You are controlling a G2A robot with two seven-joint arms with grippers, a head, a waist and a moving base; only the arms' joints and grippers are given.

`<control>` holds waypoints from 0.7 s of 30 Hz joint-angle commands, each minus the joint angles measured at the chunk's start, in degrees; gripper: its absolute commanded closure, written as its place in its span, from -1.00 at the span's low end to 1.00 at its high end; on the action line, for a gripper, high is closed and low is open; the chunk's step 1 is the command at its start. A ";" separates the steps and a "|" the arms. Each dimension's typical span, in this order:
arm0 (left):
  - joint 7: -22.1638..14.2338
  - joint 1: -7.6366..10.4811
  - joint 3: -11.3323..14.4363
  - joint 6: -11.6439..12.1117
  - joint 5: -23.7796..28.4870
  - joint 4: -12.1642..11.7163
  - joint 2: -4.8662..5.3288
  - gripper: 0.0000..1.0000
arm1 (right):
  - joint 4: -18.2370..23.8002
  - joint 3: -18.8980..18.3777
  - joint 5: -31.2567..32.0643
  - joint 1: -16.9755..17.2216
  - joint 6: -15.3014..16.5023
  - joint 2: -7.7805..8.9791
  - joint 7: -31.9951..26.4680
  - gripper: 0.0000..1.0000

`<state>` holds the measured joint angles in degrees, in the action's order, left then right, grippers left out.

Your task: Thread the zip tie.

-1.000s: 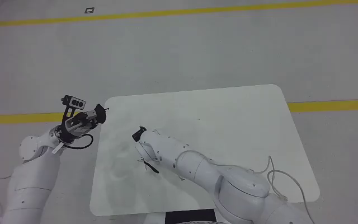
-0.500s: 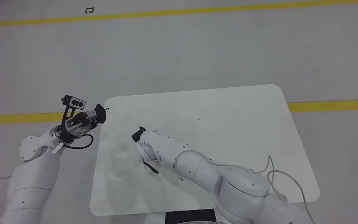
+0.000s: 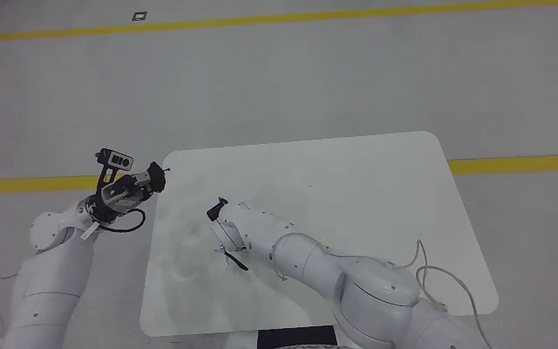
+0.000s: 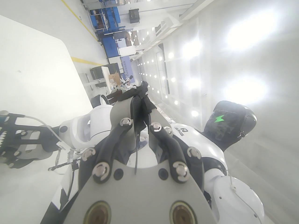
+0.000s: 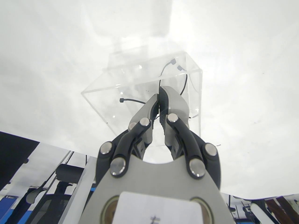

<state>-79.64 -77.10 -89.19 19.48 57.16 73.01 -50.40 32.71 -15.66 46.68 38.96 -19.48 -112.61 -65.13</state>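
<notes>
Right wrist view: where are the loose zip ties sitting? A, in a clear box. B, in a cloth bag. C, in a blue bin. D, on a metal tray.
A: the black zip ties show through the walls of a clear box, by the tips of the right gripper.

A box [image 5: 100, 87] sits on the surface [image 5: 245, 94]. A zip tie [image 5: 132, 100] lies in it, beside the right hand [image 5: 159, 99].

Four zip ties [image 5: 121, 100], one clear box [image 5: 105, 87], one table [image 3: 349, 174].
</notes>
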 commanded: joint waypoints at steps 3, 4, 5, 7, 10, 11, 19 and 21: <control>0.00 0.00 0.00 0.00 0.00 0.00 0.00 1.00 | -0.24 0.47 -0.68 -0.23 0.00 -0.01 0.18 1.00; 0.00 0.00 0.00 0.00 0.00 0.00 0.00 1.00 | -0.26 0.54 -0.82 -0.31 0.00 -0.01 0.22 1.00; 0.00 0.00 0.00 0.00 0.00 0.00 0.00 1.00 | -0.27 0.61 -0.93 -0.41 0.00 -0.01 0.25 1.00; 0.00 0.00 0.00 0.00 0.00 0.00 0.00 1.00 | -0.22 0.74 -1.14 -0.64 0.00 -0.02 0.27 1.00; 0.00 0.00 0.00 0.00 0.00 0.00 0.00 1.00 | 0.04 0.79 -1.33 -0.99 0.00 -0.02 0.17 1.00; 0.00 0.00 0.00 0.00 0.00 0.00 0.00 1.00 | 0.14 0.75 -1.38 -1.11 0.00 -0.02 0.15 1.00; 0.00 0.00 0.00 0.00 0.00 0.00 0.00 1.00 | 1.45 -0.59 -2.52 -1.59 0.00 0.25 0.77 1.00; 0.00 0.00 0.00 0.00 0.00 0.00 0.00 1.00 | 1.54 -0.98 -2.39 -1.65 0.00 0.39 0.96 1.00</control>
<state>-79.64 -77.10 -89.19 19.48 57.16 73.01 -50.40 34.21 -16.48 44.14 37.36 -19.48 -112.28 -64.18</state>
